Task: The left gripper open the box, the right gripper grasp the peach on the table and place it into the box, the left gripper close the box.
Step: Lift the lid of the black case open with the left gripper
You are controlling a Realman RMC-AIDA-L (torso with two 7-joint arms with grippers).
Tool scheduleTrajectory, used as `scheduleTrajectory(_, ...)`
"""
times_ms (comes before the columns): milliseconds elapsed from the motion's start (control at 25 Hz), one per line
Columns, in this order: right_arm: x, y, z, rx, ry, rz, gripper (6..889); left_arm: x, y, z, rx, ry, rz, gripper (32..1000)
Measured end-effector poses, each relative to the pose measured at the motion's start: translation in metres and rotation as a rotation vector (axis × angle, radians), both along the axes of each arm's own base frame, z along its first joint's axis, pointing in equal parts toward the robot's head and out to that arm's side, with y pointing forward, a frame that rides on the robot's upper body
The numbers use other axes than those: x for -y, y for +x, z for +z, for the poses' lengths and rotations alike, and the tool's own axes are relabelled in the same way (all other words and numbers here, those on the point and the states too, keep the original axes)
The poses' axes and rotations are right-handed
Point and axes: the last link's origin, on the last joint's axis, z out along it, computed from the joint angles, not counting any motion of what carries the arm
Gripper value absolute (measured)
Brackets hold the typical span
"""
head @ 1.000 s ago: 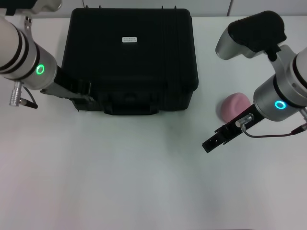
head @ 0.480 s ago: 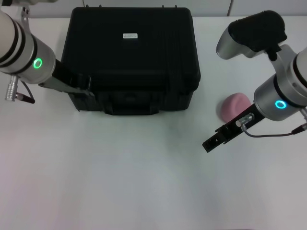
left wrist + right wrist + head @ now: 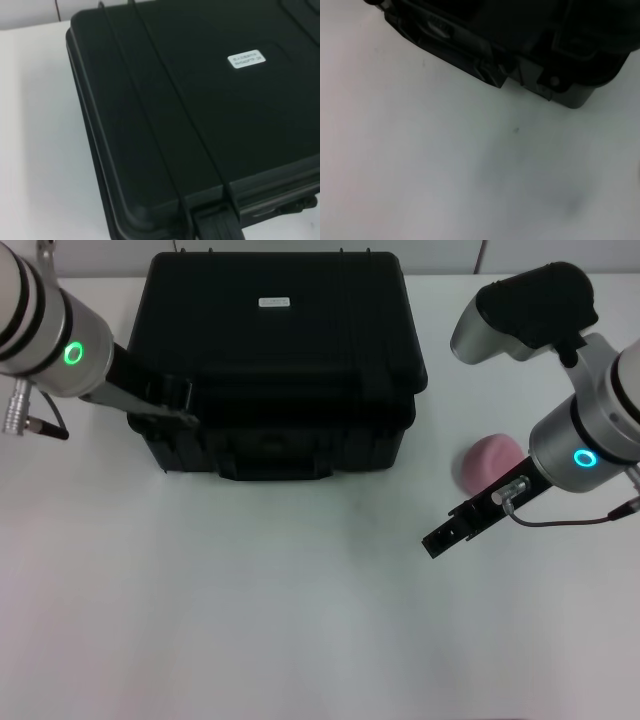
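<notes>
Left tool at the box's front-left corner — lid slightly raised.

Head view: the box point(image 3: 272, 360) sits at the back of the white surface point(image 3: 250, 600); the left tool point(image 3: 172, 400) touches its lid edge, and I cannot tell how wide it stands. The peach point(image 3: 485, 462) lies on the surface right of the box; the right tool point(image 3: 445, 533) hovers just in front of it, wide open and empty. Left wrist view: the lid with its white label point(image 3: 246, 58). Right wrist view: the box's front handle point(image 3: 460, 52) — bare surface beside it.

Plain white table point(image 3: 250, 620), with a grey wall strip point(image 3: 440, 255) behind it.
</notes>
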Motion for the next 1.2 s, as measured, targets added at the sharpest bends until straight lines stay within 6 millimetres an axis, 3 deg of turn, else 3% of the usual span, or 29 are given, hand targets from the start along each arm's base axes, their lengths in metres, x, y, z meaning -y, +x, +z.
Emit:
scheduleTrajectory(640, -0.001, 0.003, -0.002, 0.007, -0.008, -0.011, 853, 0.000, 0.017, 0.006, -0.012, -0.009, -0.048, 373)
scheduleTrajectory(1200, -0.001, 0.004, -0.002, 0.008, -0.010, -0.014, 852, -0.005, 0.030, 0.023, 0.003, 0.025, -0.101, 373)
